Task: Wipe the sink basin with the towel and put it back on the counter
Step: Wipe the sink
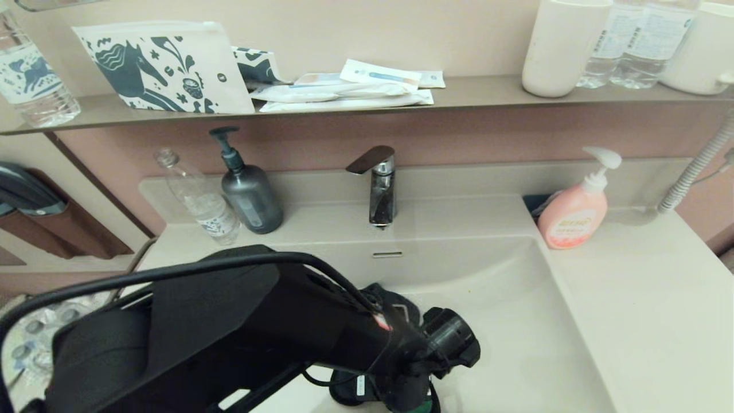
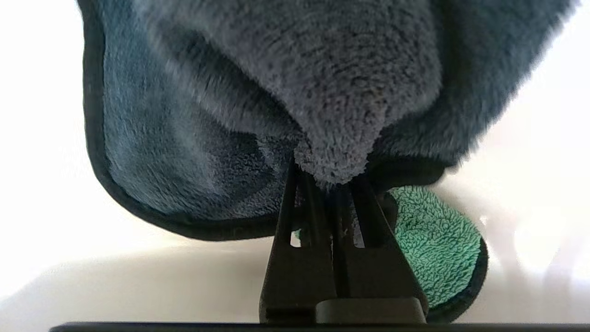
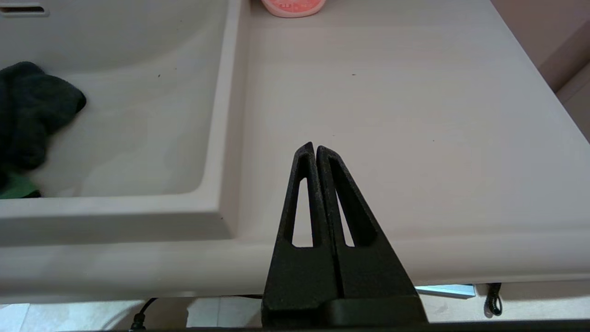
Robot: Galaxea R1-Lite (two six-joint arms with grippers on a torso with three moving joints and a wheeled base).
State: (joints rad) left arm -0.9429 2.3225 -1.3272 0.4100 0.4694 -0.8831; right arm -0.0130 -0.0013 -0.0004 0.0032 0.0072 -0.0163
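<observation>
Down in the basin (image 1: 516, 321), near its front edge, the left gripper (image 2: 329, 184) pinched the towel (image 2: 295, 92) by a bunched fold, fingers pressed tight on the pile, so the loose cloth spread ahead of it on the basin floor, likely to drag as a wiping pad. Beyond the basin's right rim, the right gripper (image 3: 316, 150) hung idle over the counter's (image 3: 392, 115) front edge, fingers pressed together on nothing. Farther back, a pink soap bottle (image 1: 573, 221) stood where the counter's bare stretch, presumably the towel's return spot, ended.
</observation>
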